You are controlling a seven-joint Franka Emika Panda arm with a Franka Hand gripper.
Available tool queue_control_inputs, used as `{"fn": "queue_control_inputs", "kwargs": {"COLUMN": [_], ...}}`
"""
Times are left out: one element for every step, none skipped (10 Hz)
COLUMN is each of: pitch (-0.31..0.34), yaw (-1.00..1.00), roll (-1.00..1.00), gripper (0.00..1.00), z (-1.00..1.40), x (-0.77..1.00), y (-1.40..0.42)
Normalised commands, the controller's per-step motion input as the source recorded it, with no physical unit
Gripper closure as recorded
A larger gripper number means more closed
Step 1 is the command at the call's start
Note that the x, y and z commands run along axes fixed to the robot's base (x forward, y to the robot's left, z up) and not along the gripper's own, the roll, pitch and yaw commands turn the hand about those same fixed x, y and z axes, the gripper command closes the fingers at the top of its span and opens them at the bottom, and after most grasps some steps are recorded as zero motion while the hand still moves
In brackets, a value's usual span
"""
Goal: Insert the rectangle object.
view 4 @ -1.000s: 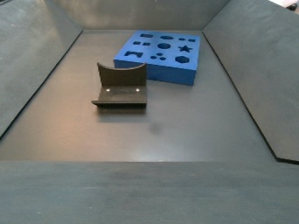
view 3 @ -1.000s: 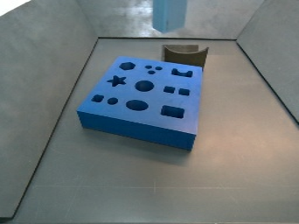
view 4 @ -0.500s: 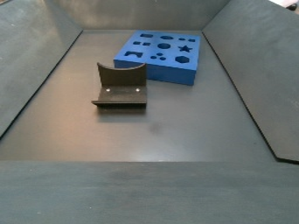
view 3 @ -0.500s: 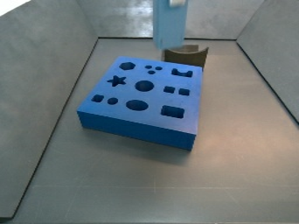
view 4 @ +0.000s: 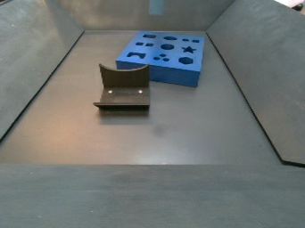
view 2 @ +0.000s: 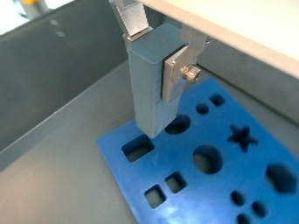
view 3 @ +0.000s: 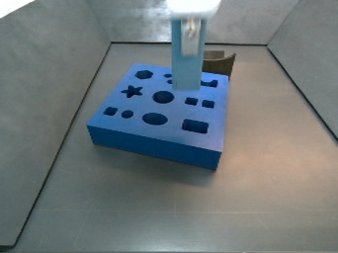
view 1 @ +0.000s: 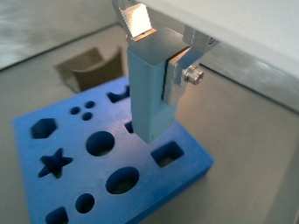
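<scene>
The rectangle object (view 1: 152, 96) is a pale blue bar, held upright between the gripper's silver fingers (view 1: 177, 74). The gripper (view 1: 158, 48) is shut on its upper part, as both wrist views show (view 2: 158, 48). In a side view the bar (view 3: 187, 54) hangs from the top edge, its lower end just over the far part of the dark blue board (view 3: 152, 133). In both wrist views the bar's lower end is close above the board, beside a rectangular hole (view 1: 167, 156) (view 2: 138, 150). In a side view only the bar's tip (view 4: 156, 5) shows.
The board (view 4: 167, 71) has several shaped holes: a star, circles, squares, a hexagon. The dark fixture (view 4: 123, 87) stands on the floor beside the board and shows behind it (view 3: 222, 62). Grey walls enclose the floor on four sides.
The bar has come down from the top edge and moved toward the board; its lower end now hangs just over the board's far holes.
</scene>
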Motion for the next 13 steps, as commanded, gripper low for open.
{"fn": "queue_control_inputs", "kwargs": {"pitch": [0.000, 0.000, 0.000, 0.027, 0.124, 0.084, 0.067, 0.013, 0.000, 0.000, 0.000, 0.000, 0.030], "yaw": [-0.82, -0.72, -0.58, -0.44, -0.28, 0.00, 0.00, 0.00, 0.00, 0.19, 0.20, 0.23, 0.23], "roll": [0.04, 0.04, 0.05, 0.05, 0.10, 0.05, 0.06, 0.07, -0.02, -0.04, -0.02, 0.00, 0.00], "gripper": [1.00, 1.00, 1.00, 1.00, 1.00, 1.00, 1.00, 1.00, 1.00, 1.00, 1.00, 1.00, 1.00], "z": [-0.66, -0.67, -0.67, -0.66, -0.34, -0.17, -0.17, -0.16, -0.32, -0.31, -0.31, -0.33, -0.52], "x": [0.23, 0.31, 0.43, 0.49, 0.53, 0.00, 0.01, 0.00, -0.18, -0.22, -0.25, -0.28, -0.07], "y": [-0.10, -0.17, -0.21, -0.24, -0.09, 0.01, 0.05, 0.05, 0.00, -0.04, -0.06, -0.10, -0.12]}}
